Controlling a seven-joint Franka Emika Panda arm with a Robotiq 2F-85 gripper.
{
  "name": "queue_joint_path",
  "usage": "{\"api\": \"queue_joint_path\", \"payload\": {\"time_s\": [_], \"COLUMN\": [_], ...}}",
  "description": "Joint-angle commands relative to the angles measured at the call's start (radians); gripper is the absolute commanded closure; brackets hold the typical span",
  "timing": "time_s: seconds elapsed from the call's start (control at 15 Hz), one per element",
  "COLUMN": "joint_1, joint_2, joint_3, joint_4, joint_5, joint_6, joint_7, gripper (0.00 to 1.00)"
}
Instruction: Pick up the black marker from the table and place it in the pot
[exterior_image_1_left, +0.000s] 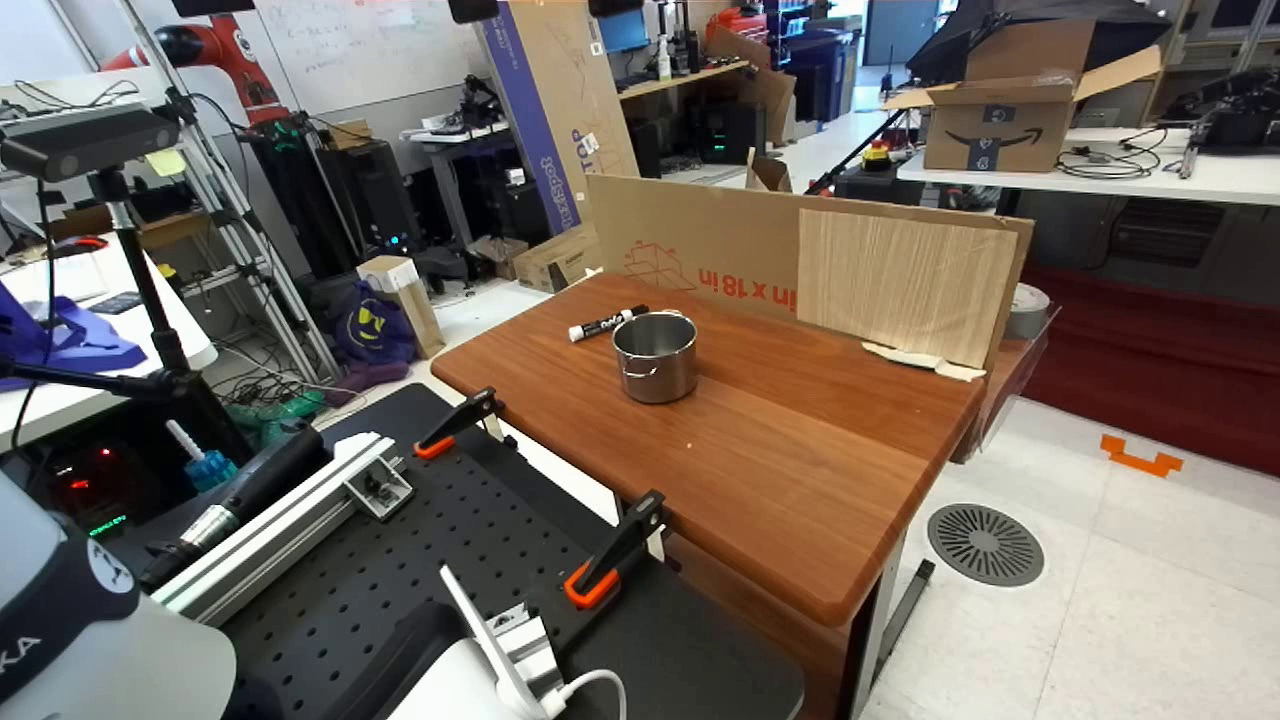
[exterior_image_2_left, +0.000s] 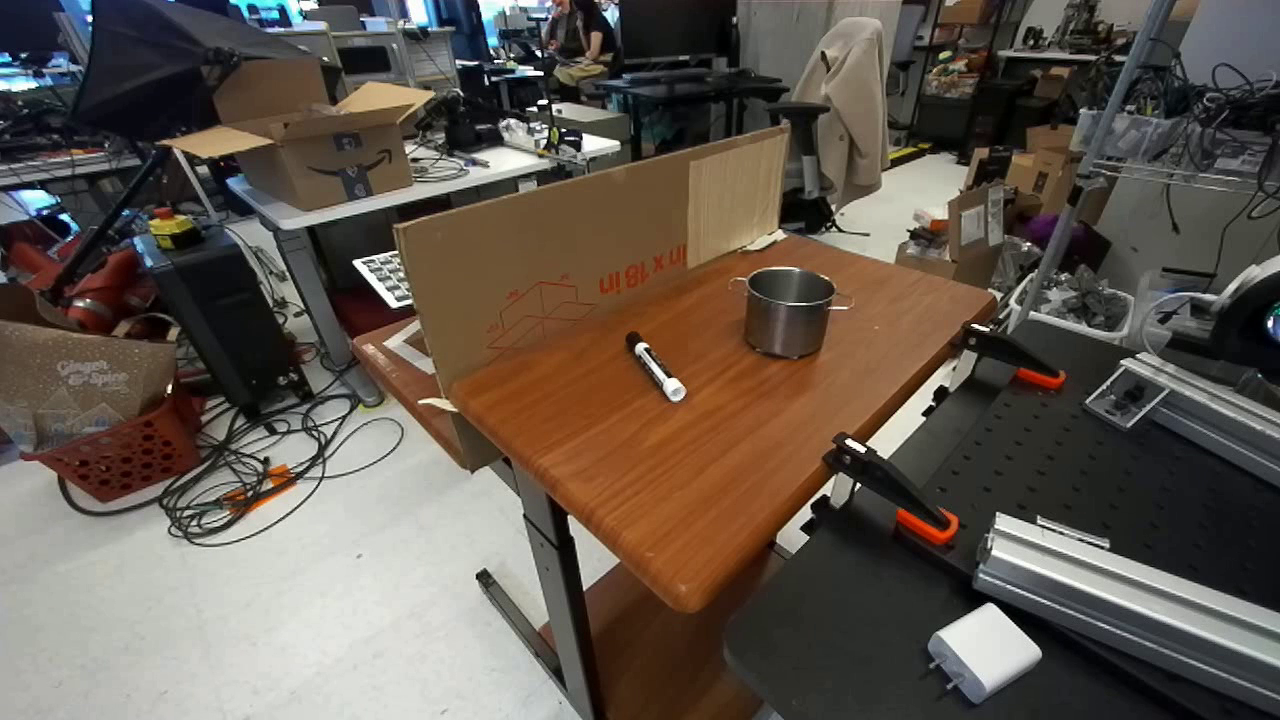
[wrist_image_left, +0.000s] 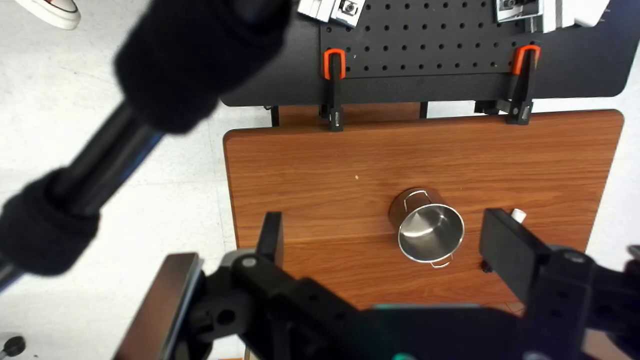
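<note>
- So step-wise I'd call this the approach, before any grasp. Nothing's been picked up as things lie.
- Gripper (wrist_image_left: 384, 225) is spread wide with nothing in it. That's from the wrist view; I can't make it out clearly in the exterior ones.
- The black dry-erase marker (exterior_image_2_left: 655, 367) is lying on its side on the wooden tabletop (wrist_image_left: 310, 175), well below the gripper. In the wrist view it's mostly hidden behind the finger (wrist_image_left: 510, 250) on the right of that picture, with just the white end and a bit of the black end poking out.
- The small two-handled metal pot (wrist_image_left: 431, 233) stands upright, also well below the gripper, and shows up in the gap between the two fingers. An exterior view has the marker near it but not touching.
- So as aimed, the gap frames the pot, not the marker. My guess for the next move: slide over toward that right-of-picture finger until the marker sits in the gap, then come down.
- The marker runs at a slant to the way the jaws close, so I'd give the wrist a small twist to pinch it squarely across the barrel.
- Watch the finger on the pot side going down, since I reckon it could clip the rim.
</note>
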Motion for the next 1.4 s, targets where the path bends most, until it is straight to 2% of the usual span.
{"api": "queue_joint_path", "payload": {"time_s": [0.0,0.27,0.6,0.73,1.0,1.33], "joint_1": [0.015,0.082,0.12,0.128,0.146,0.161], "joint_2": [0.039,0.169,0.363,0.423,0.529,0.638], "joint_3": [0.027,0.119,0.278,0.322,0.364,0.384], "joint_4": [0.021,0.082,0.17,0.193,0.211,0.205], "joint_5": [0.032,0.125,0.195,0.212,0.286,0.368], "joint_6": [-0.007,-0.002,0.067,0.096,0.171,0.31], "joint_7": [0.029,0.148,0.439,0.551,0.704,0.807], "gripper": [0.0,0.0,0.0,0.0,0.0,0.0]}}
